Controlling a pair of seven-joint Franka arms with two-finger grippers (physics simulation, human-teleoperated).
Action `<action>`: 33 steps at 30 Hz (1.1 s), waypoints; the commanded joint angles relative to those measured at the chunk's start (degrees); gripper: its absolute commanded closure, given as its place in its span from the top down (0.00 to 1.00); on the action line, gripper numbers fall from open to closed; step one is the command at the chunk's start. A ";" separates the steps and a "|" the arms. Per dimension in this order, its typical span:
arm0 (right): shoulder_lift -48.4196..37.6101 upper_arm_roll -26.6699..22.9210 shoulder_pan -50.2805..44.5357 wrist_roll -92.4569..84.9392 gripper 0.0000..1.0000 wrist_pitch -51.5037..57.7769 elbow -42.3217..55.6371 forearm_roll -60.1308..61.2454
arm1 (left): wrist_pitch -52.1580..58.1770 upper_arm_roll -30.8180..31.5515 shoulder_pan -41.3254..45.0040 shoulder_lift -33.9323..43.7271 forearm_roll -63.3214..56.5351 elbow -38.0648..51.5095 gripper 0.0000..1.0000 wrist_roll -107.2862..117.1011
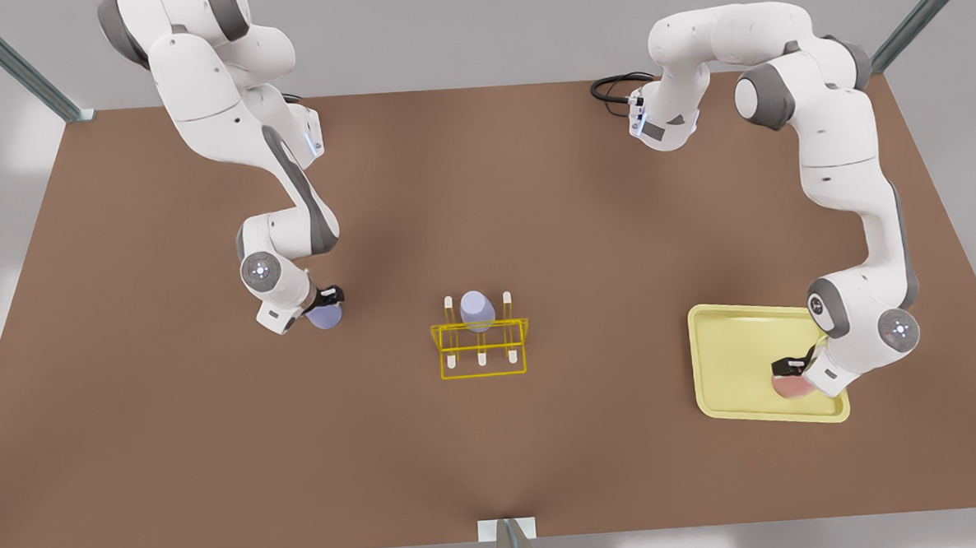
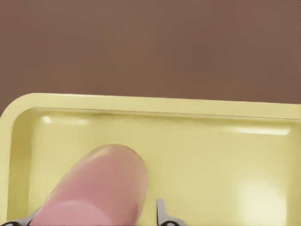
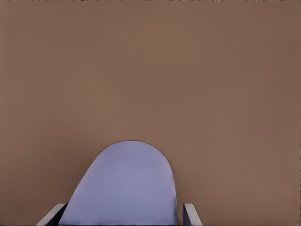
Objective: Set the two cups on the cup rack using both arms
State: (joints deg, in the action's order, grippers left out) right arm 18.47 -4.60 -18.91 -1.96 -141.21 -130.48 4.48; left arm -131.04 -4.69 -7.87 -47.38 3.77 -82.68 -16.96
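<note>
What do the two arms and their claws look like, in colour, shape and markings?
Both arms are glossy white with rounded segments and grey joint sections. Round grey caps near the wrists carry a small lit dot. Each ends in a small black claw: the left claw, the right claw. A black cable loops beside one base.
</note>
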 commanded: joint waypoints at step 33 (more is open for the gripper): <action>-1.50 0.12 0.02 -3.31 0.77 2.25 1.55 1.06 | 22.31 0.38 13.31 12.57 -0.25 -1.69 0.79 20.56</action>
State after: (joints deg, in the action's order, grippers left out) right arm 17.02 -4.52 -18.84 -3.90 -139.37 -129.16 5.72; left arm -116.65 -4.12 3.83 -35.22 3.26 -84.63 -12.56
